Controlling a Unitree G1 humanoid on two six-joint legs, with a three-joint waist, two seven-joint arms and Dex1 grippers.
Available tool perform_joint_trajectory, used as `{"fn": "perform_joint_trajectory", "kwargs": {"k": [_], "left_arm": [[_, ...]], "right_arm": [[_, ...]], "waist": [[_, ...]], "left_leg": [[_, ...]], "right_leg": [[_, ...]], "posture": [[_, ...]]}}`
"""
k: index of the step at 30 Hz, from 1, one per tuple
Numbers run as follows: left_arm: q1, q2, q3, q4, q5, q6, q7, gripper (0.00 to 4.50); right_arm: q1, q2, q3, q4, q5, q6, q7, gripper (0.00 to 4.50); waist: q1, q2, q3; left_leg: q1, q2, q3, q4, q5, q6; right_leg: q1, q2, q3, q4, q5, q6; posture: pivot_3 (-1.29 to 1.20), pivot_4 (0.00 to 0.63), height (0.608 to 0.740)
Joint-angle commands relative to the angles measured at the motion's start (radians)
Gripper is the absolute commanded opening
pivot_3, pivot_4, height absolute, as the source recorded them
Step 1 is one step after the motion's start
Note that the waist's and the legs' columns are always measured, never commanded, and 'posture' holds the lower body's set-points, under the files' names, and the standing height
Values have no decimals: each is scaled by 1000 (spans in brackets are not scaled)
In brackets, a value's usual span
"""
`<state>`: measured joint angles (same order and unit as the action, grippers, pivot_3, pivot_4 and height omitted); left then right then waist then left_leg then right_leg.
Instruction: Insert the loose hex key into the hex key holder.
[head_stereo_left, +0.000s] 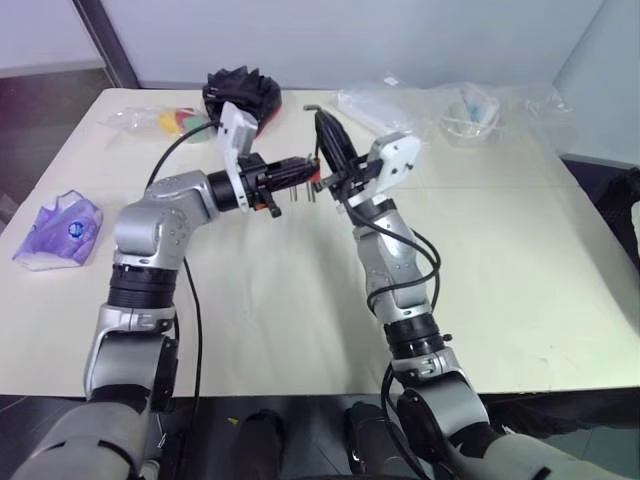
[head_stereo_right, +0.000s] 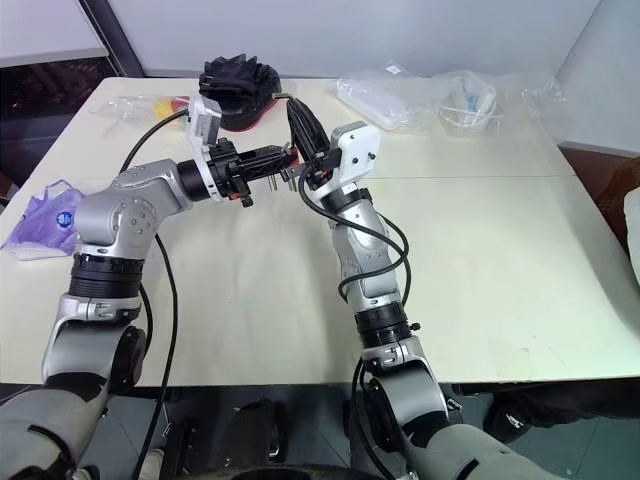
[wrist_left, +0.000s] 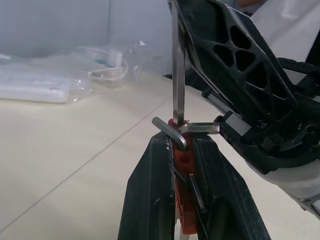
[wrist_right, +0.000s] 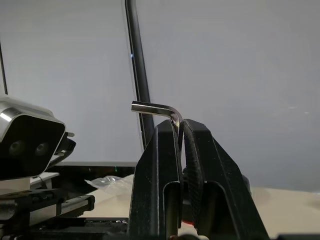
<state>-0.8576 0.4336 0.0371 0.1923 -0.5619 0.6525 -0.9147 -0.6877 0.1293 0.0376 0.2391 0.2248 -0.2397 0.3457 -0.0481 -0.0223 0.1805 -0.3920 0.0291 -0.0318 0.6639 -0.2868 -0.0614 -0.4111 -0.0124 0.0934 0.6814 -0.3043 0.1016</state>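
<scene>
While the left tool (wrist_left: 182, 165) clamps the hex key holder (wrist_left: 181, 150) and the right tool (wrist_right: 181, 131) pinches the loose hex key (wrist_left: 178, 65), keep its shank square to the slot above the bench (head_stereo_left: 500, 260).

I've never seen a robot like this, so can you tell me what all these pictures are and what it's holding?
It is a robot with two arms. Two pictures look down from its head; the other two come from a camera on each wrist. The left gripper is shut on the hex key holder, a small orange-red block. The right gripper is shut on the loose hex key, a thin bent metal rod, held up against the holder. On the table lie a purple packet, clear plastic bags and a black glove.
</scene>
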Motion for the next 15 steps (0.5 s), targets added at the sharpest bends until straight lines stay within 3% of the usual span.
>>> {"fn": "perform_joint_trajectory", "kwargs": {"k": [1, 15], "left_arm": [[-54, 6, 50, -31, -23, -29, -1, 0], [-32, 9, 18, -47, 36, -80, -43, 0]], "right_arm": [[20, 2, 26, -13, -11, 6, 10, 23], [29, -15, 45, -17, -42, 33, 10, 23]], "waist": [[0, 0, 0], [0, 0, 0]], "left_leg": [[0, 0, 0, 0, 0, 0], [0, 0, 0, 0, 0, 0]], "right_leg": [[0, 0, 0, 0, 0, 0], [0, 0, 0, 0, 0, 0]], "posture": [[0, 150, 740], [0, 150, 740]]}}
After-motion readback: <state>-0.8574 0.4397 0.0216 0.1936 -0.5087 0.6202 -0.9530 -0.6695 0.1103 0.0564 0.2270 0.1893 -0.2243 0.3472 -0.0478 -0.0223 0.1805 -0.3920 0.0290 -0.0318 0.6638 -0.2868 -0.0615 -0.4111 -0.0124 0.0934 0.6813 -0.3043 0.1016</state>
